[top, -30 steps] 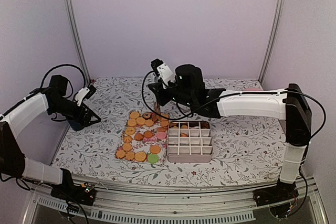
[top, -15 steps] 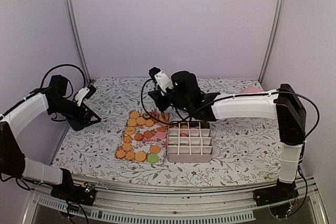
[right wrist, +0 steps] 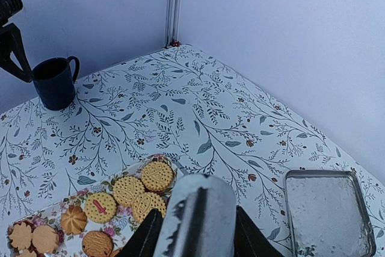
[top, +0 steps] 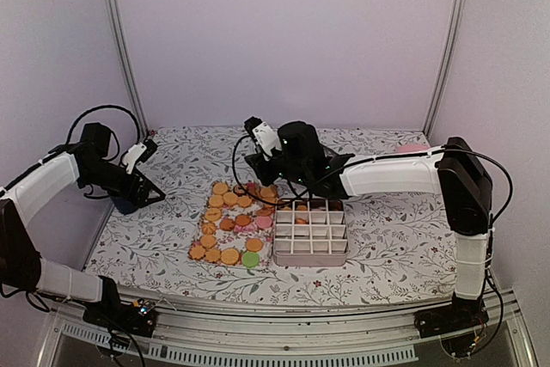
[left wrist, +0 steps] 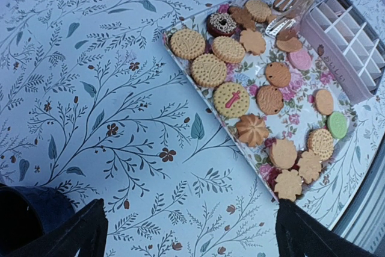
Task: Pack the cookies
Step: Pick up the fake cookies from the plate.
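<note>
**Top view.** We see the cookies (top: 228, 223) lying flat, faces up, in a strip at mid-table. Each is round and points nowhere. The strip's long axis runs from far to near, slanting slightly to the near left. A divided box (top: 311, 253) stands just beside the strip on its right, with orange and brown pieces in a few far compartments. The right gripper (top: 262, 185) hangs over the strip's far end, its arm stretched across from the right. The left gripper (top: 148, 193) sits well apart, at the left edge of the leaf-printed table (top: 387, 238).

**Left wrist view.** The cookies rest on a floral tray (left wrist: 298, 118) whose long axis runs from upper middle to lower right. Most are golden. One is dark brown at the far end, and one pink and one green lie towards the box. The left gripper's fingers (left wrist: 72, 236) stand wide apart, holding nothing, with a dark mug (left wrist: 21, 224) just beside one of them. The right gripper's tongs hang over the tray's far end, next to the box. We cannot tell whether they clasp anything.

**Right wrist view.** The right gripper's tongs fill the bottom centre, foreshortened, and we cannot tell their spread. Golden cookies lie at lower left, the mug stands far left, and a rectangular metal tray lies at lower right.
</note>
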